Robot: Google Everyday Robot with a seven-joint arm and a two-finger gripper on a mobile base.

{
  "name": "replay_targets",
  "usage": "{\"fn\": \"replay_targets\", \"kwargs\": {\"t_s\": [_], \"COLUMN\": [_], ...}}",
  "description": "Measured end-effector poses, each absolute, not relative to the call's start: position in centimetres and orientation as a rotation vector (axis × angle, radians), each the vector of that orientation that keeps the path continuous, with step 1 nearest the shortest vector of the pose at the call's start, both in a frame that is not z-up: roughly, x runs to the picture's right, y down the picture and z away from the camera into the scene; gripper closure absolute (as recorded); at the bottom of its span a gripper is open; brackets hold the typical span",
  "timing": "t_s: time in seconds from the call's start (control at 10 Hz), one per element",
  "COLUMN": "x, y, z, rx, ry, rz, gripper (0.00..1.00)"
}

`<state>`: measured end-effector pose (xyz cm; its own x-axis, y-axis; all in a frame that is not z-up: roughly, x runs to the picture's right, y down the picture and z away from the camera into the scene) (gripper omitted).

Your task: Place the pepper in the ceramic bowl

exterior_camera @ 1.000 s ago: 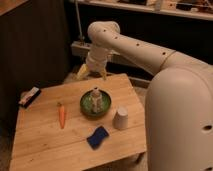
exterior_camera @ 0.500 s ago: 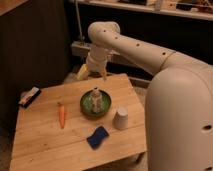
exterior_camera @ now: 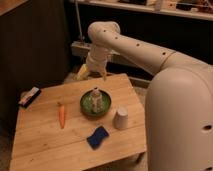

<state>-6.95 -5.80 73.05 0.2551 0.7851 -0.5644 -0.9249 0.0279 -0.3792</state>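
One orange pepper [exterior_camera: 61,115] is lying flat on the table [exterior_camera: 45,145] just left of the ceramic bowl [exterior_camera: 84,106], while the gripper [exterior_camera: 92,75] is hanging over the far edge, jaws open and empty, likely getting ready to grab it.

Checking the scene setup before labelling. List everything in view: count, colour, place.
table: 1, light wood, centre of view
pepper: 1, orange, lying on the table, left of the bowl in view
ceramic bowl: 1, dark green, middle of the table
pale object: 1, whitish, standing in the bowl, type unclear
cup: 1, white, upturned, right of the bowl
sponge: 1, blue, near the table's front edge
small flat object: 1, dark and white, table's far left corner
arm: 1, white, reaching in from the right
tool: 1, yellowish fingers, open and empty, above the table's far edge, behind the bowl
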Motion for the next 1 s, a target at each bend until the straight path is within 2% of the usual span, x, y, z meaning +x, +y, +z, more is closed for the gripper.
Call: {"fn": "replay_targets", "kwargs": {"t_s": [0.5,1.0], "x": [-8.6,-21.1], "y": [-6.9,-8.1], "z": [72.5,74.1], "rx": [-0.822,-0.869], "ry": [0.158,0.069], "rz": [1.288,1.119], "gripper": [0.2,0.2]}}
